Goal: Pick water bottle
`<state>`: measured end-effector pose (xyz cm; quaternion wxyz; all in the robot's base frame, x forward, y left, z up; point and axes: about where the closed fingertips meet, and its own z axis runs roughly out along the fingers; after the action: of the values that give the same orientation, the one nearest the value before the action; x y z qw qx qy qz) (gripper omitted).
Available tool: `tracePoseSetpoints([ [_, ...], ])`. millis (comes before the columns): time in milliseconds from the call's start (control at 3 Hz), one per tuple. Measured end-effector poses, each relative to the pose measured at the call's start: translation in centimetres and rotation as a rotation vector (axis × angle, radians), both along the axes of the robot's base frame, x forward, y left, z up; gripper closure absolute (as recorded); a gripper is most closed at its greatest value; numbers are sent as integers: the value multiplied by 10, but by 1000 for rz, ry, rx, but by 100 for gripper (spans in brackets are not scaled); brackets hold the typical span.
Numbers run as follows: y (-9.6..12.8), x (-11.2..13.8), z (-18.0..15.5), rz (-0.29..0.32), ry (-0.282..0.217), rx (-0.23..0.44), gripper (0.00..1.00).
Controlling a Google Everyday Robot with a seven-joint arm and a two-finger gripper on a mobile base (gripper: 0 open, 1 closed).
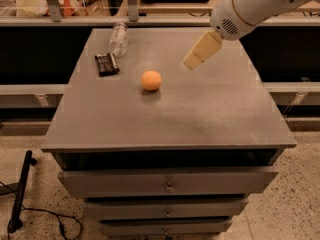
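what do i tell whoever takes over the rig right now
Gripper: in the air above the far part of the table, right of the orange ball as the camera sees it, touching nothing.
Water bottle: lying on its side near the table's far left corner, just behind the black packet, well apart from the gripper.
Done: nothing picked yet; the bottle is not grasped.
Left: bring the gripper over to the bottle, past the ball, close on it and lift.
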<state>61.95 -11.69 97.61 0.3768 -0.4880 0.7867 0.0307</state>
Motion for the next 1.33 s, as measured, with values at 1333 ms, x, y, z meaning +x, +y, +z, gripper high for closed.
tracePoseSetpoints([
  [1333,57,99,-5,-165,-165,235,0],
])
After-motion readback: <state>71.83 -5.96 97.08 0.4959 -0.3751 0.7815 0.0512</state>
